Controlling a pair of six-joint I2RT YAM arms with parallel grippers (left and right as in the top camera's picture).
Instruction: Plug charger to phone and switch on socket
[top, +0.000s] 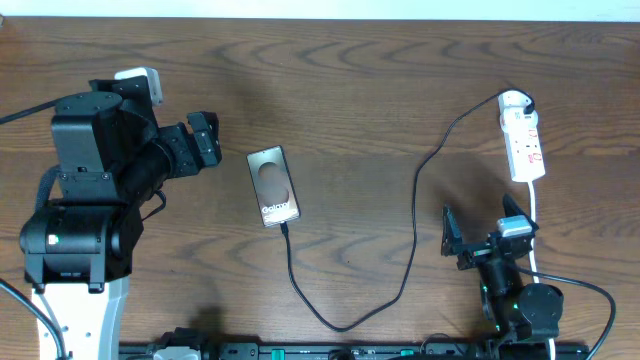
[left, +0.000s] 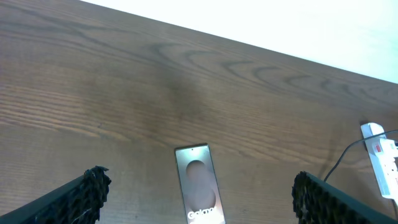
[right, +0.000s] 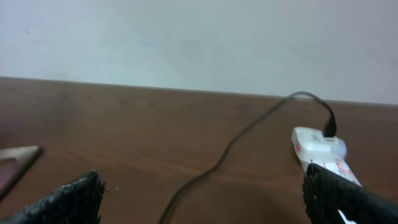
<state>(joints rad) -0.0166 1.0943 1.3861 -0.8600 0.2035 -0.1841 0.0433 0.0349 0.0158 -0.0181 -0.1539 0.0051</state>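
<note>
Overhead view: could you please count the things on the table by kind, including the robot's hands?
Phone: 1
Charger cable: 1
Power strip: 1
Robot hands: 2, the left hand and the right hand
Total: 5

Bare table (top: 350, 90) lies open beyond the phone (top: 274, 186) and to its left. Right of the phone, the charger (top: 415, 225) loops from the phone's near edge across to the socket (top: 522, 135), obstructing a low pass there.
</note>
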